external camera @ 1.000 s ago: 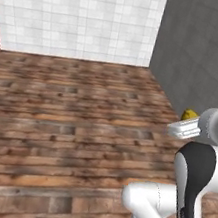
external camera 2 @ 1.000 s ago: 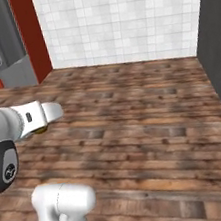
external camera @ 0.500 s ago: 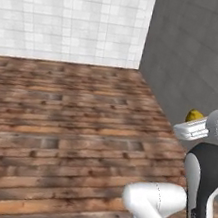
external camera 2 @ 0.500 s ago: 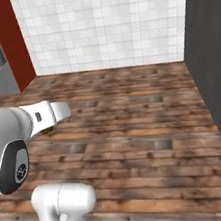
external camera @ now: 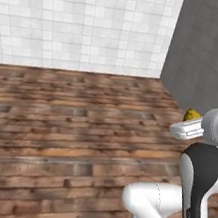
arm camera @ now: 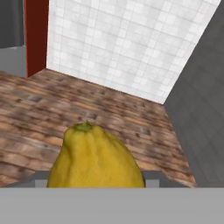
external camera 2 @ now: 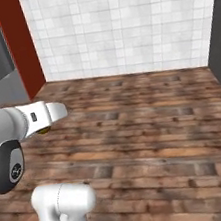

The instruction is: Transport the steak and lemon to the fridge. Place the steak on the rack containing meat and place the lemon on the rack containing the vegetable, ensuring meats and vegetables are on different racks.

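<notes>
The lemon [arm camera: 95, 156] is seen in part in the hand view, gripped in the part-open gripper [arm camera: 95, 181] above the wood floor [external camera: 67, 124], long axis along the fingers, green-tipped end pointed away, while just a yellow sliver is caught in the left base view.

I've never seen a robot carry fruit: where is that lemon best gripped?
Around its fat middle, as the gripper seems to hold it now: the lemon bulges widest there and narrows to a point, so fingers closing on its two sides should slip least.

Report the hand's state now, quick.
Hand: closed on the lemon, which sits between its fingers in the hand view and peeks out yellow past the wrist in the left base view.
</notes>
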